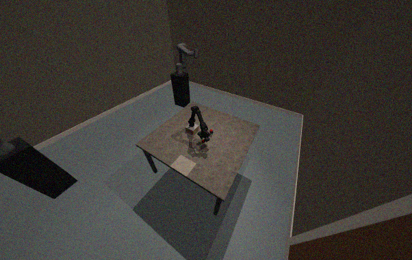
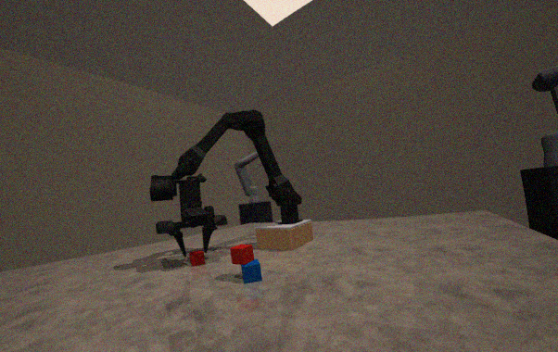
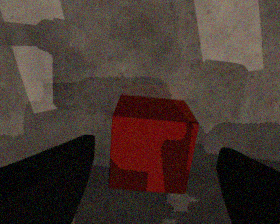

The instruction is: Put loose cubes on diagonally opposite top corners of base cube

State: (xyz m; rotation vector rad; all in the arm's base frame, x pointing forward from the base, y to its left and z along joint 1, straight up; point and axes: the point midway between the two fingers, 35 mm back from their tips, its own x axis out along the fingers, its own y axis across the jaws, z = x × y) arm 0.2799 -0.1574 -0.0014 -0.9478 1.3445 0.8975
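The mottled grey table top (image 2: 384,287) carries the whole work area under dim light, with dark walls behind. Nearest the exterior camera, at about 6 o'clock of the group, stands the blue base cube (image 2: 251,271), and a red cube (image 2: 242,254) already sits on it, offset toward its 11 o'clock corner and overhanging. Risk: any sideways contact during the next placement can tip this overhanging cube off or shift the base, since little of it rests on the base. Further back, at about 9 o'clock from the stack, the second red cube (image 2: 196,257) rests on the table, apart from the stack. The gripper (image 2: 194,247) stands directly over it with its fingers spread and nothing held; the wrist view shows the cube (image 3: 152,152) centred between the two dark fingers with a gap on each side. Risk: the cube appears slightly rotated against the finger faces, so closing may twist it or grip it on edges, and a tilted grip gives a tilted placement. Risk: descending too far drives the fingertips into the table. Farthest back, at 1 o'clock, the tan block (image 2: 285,235) under the arm's foot lies near the transfer path; a low carry may graze it.
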